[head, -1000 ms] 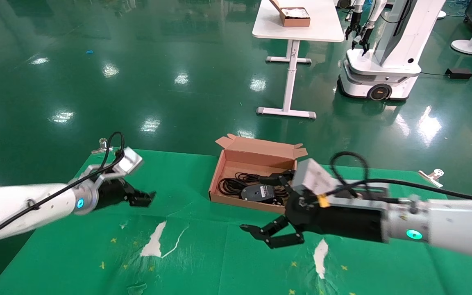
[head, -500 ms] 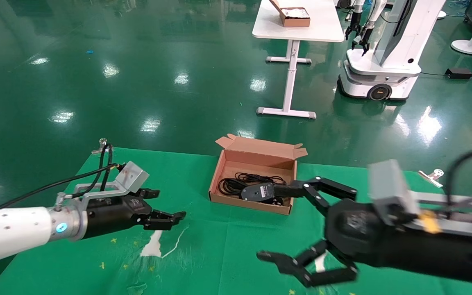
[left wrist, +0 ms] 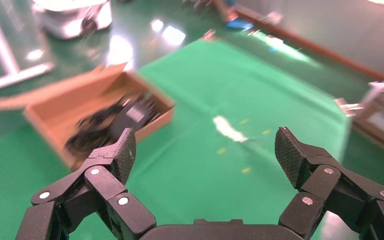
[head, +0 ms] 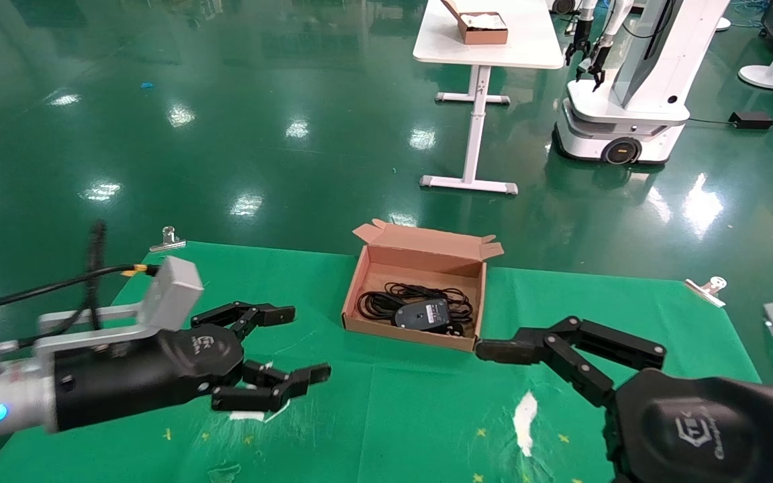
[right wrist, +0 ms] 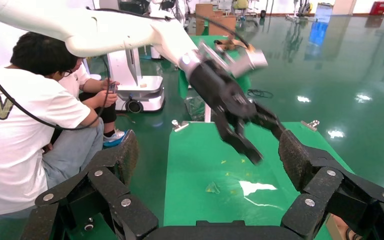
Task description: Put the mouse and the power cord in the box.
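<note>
- Both grippers have drawn back from the box (head: pixel 420 295) within the last second; the right gripper (head: pixel 527 355), which had been over its near wall, now sits just outside the near right corner, fingers spread and empty.
- Left gripper (head: pixel 286 345) hangs well to the box's left, jaws apart, holding nothing.
- Ahead of both, the mouse (head: pixel 423 314) lies label-up on black coiled cable (head: pixel 386 300) in the box; the power cord's plug isn't distinguishable.
- Judging by this, packing looks finished.

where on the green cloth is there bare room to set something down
Bare cloth lies between the box and the clip at the far right edge, and between the box and the far left clip. The near strip is crowded by the left gripper and right gripper.
</note>
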Robot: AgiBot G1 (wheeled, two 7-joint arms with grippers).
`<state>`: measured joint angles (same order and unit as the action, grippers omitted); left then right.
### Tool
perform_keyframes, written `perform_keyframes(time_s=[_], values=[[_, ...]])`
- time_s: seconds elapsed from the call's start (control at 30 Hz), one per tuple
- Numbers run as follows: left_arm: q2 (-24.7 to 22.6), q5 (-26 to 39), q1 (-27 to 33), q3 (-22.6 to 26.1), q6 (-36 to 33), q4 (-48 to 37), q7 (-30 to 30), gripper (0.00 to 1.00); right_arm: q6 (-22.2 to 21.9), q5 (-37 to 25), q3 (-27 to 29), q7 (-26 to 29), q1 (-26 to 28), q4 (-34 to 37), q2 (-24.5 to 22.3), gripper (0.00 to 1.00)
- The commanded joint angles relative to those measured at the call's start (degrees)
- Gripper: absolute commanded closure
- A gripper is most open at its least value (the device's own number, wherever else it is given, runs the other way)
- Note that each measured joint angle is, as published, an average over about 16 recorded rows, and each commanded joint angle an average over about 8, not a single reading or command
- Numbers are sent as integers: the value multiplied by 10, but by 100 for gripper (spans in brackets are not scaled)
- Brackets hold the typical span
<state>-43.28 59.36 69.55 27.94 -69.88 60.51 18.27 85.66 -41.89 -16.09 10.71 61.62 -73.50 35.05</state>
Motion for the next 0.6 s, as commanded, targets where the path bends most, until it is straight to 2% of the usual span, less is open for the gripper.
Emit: perform_keyframes(time_s=[0.03,0.4,0.6], values=[[12,-26,-12,-18,-23,19,-11,0,0,0,0,0,0,0,0,0],[77,-165,-75,-112,-148,123,-70,0,1,2,1,0,-1,-1,-1,0],[94,-201,-91,-135,-180,149,-82,0,3,4,2,0,-2,-2,-2,0]])
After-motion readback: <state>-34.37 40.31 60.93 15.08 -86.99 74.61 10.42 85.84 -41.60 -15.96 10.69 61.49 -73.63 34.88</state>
